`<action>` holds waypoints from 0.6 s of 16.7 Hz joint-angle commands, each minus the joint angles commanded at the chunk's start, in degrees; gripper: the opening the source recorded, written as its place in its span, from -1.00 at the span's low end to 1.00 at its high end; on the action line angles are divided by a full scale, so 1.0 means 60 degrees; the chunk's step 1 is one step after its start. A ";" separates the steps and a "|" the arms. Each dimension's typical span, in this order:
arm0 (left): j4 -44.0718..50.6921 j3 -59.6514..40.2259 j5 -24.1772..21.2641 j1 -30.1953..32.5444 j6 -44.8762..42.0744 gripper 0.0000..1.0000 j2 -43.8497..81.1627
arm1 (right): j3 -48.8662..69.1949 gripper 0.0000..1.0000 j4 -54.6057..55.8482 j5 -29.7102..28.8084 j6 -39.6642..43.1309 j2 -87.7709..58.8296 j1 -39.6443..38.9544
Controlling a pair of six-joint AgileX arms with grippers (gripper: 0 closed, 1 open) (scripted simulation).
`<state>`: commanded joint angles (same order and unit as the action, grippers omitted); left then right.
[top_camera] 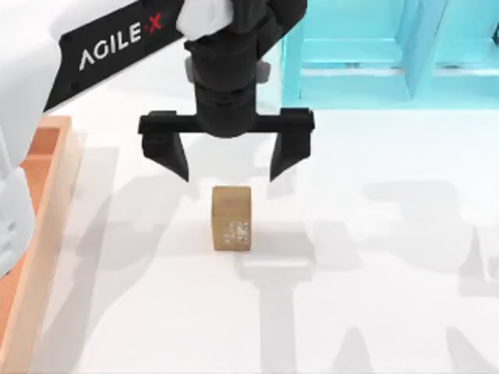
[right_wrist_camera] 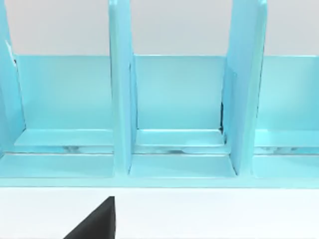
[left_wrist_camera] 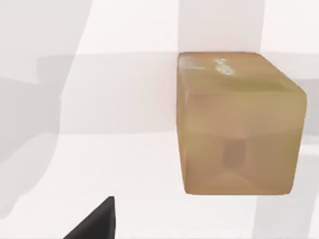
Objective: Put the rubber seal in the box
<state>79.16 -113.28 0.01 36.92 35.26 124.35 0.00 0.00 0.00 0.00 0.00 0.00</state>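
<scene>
The task is barely begun, judging by how things lie; the rubber seal [top_camera: 231,217] stands upright on the white table [top_camera: 374,312], near the middle of the top view, and nothing has yet been lifted; the box [top_camera: 48,167] lies well apart at the table's left edge, showing a strip of orange-brown floor and its pale rim, partly hidden by the white body of the left arm. What remains is the whole of the work: closing on the seal, raising it, carrying it leftward and setting it down inside the rim.

The left gripper [top_camera: 227,165] hangs just behind the seal in the top view, its two black fingers spread wide, a good deal wider than the seal is broad; the fingers touch nothing and hold nothing, and the seal sits in line with the gap between them. The left wrist view has the seal [left_wrist_camera: 239,124] large and close, with the white speckled mark on the face turned away from the camera, and a dark fingertip at the lower edge; whether the fingers are level with the seal or above it is hard to judge from these angles, though they probably sit somewhat high.

The right arm is parked facing the turquoise shelf frame [right_wrist_camera: 174,99]; whether its pincer is open or closed cannot be told.
</scene>
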 joint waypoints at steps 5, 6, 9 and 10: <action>-0.0710 0.0667 -0.0001 -0.0023 -0.0027 1.00 0.0097 | 0.0000 1.00 0.0000 0.0000 0.0000 0.0000 0.0000; -0.1104 0.0990 -0.0002 -0.0027 -0.0031 1.00 0.0150 | 0.0000 1.00 0.0000 0.0000 0.0000 0.0000 0.0000; -0.2555 0.2085 -0.0003 -0.0030 -0.0035 1.00 0.0370 | 0.0000 1.00 0.0000 0.0000 0.0000 0.0000 0.0000; -0.2940 0.2422 -0.0004 -0.0029 -0.0035 1.00 0.0439 | 0.0000 1.00 0.0000 0.0000 0.0000 0.0000 0.0000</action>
<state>61.53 -98.75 -0.01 36.75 35.05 126.99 0.00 0.00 0.00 0.00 0.00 0.00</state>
